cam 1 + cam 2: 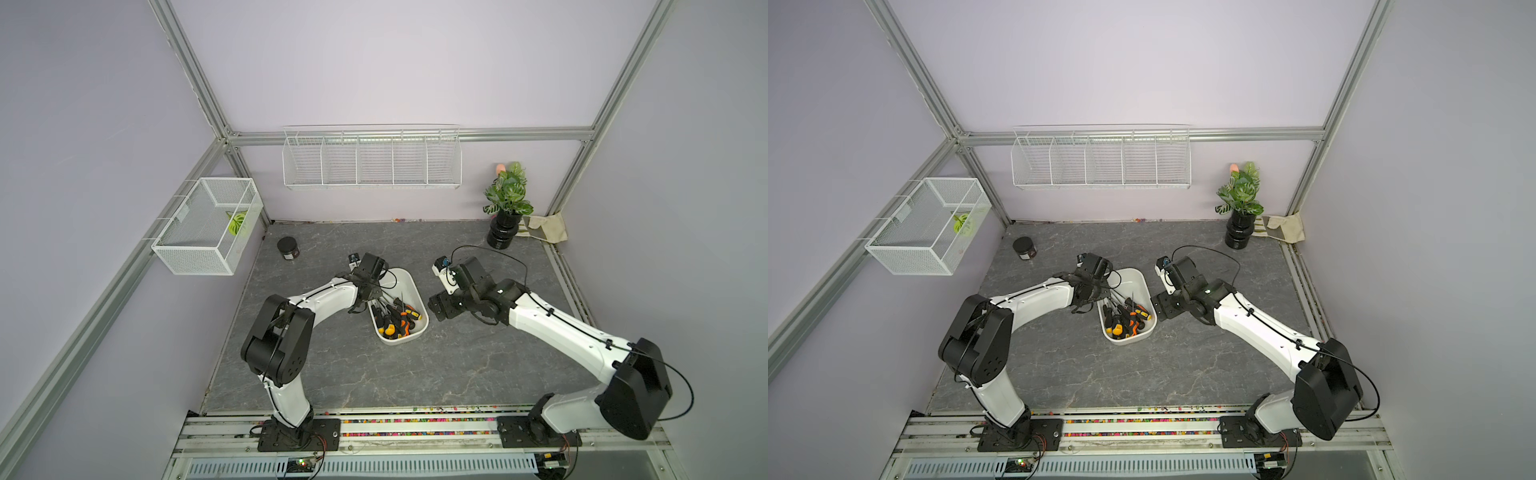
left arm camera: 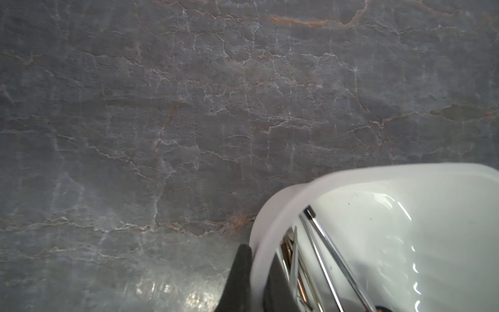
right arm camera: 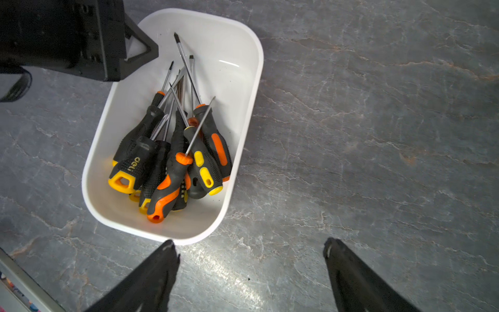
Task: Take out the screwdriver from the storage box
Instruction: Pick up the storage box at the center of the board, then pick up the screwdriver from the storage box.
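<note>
The left jaws are clenched on the side wall of the shallow white plastic storage box (image 3: pixel 237 113), which sits on the grey marbled table (image 3: pixel 351 135). The right jaws hang released just beside the box's end. Inside, the black, orange and yellow screwdrivers (image 3: pixel 172 173) lie tangled with their shafts crossed. Lifting one could drag its neighbours out, or tilt the box if the thin wall slips.

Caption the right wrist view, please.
Open right gripper above grey marbled tabletop, near the shallow white plastic storage box of black, orange and yellow screwdrivers; left gripper clamps its rim.
</note>
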You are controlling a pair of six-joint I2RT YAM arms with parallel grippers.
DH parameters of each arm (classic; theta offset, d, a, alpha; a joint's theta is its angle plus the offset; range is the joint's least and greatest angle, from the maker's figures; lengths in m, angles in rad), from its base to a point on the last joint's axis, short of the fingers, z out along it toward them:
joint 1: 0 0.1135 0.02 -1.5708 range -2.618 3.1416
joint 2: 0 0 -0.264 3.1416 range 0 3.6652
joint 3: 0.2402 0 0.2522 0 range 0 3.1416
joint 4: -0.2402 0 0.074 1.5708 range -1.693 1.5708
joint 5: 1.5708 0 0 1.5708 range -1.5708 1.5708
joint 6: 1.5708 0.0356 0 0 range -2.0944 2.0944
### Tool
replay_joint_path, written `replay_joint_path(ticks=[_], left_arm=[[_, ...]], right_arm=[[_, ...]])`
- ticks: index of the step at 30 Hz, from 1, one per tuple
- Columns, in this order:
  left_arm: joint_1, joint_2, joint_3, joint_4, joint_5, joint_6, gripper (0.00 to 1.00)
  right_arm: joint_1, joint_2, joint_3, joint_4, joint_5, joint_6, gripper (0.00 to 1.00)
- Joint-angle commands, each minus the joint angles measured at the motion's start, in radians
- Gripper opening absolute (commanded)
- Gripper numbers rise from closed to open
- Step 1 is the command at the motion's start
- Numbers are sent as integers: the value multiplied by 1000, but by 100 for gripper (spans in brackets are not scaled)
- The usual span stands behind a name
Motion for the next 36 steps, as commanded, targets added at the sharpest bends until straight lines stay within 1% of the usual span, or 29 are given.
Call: replay_joint_path(ticks=[1,6,10,15,19,24,29,32,36], left_arm=[[-1,-74,-8,5,-60,3,0],[-19,-152,-54,43,-113,-31,0],[-61,-211,-129,115,-183,-80,0],[-88,-236,-207,210,-220,-129,0],[-100,-252,-228,228,-251,-144,0],[-103,-275,-246,240,-252,-152,0],[-104,-267,-250,244,-245,-141,0],[-104,-261,-246,249,-236,-133,0],[-104,-243,-239,244,-229,-139,0]], right_arm=[[45,35,34,-12,-10,20,88],[104,106,62,22,-32,59,85],[133,184,94,56,-66,90,82],[163,260,132,71,-78,102,80],[173,300,144,76,-91,110,76],[177,343,166,59,-78,94,67],[180,365,175,7,-9,19,63],[182,365,175,-23,15,-17,58],[183,368,178,-23,-52,-1,49]])
